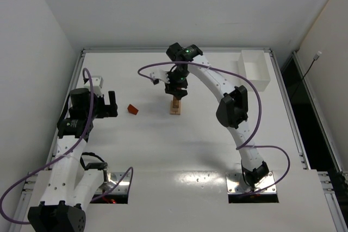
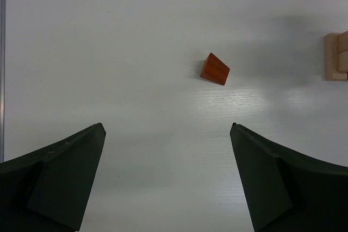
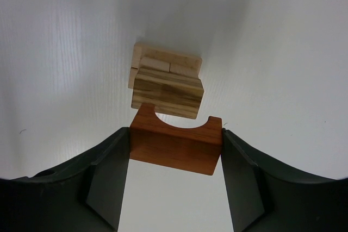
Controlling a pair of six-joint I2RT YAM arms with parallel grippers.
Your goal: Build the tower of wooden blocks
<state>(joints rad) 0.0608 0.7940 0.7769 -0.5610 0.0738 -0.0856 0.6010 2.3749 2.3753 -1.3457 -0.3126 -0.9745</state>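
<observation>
The right claw (image 3: 175, 139) is clamped on a reddish-orange wooden arch block (image 3: 174, 148), one finger flat on each end, with the arch's cut-out facing away from the claw. Just past its fingertips the wood block tower (image 3: 166, 88) of pale tan blocks stands on the white table (image 3: 283, 52); I cannot tell whether the arch touches it. The left claw (image 2: 167, 129) gapes wide and empty, and a reddish-orange wooden wedge block (image 2: 215, 69) lies well ahead of it, slightly to its right
</observation>
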